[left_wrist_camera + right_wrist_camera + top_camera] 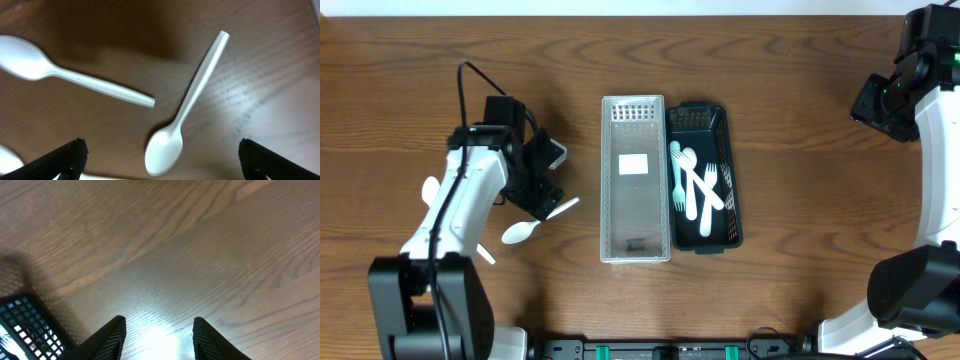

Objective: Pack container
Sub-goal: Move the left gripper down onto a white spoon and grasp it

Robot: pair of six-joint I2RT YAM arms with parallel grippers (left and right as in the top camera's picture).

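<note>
Jaws on your left gripper [160,150] and right gripper [157,327] stand apart. Only overhead shows you the clear tray [635,215]; the left wrist view shows a spoon [189,105], its bowl between the jaws.

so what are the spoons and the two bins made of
The spoons look like white plastic, smooth with a faint sheen and thin moulded handles. The pale bin seems to be light grey or frosted plastic, with a moulded grid of holes at one end. The dark bin looks like hard dark plastic with lattice walls; its exact colour is hard to tell.
</note>
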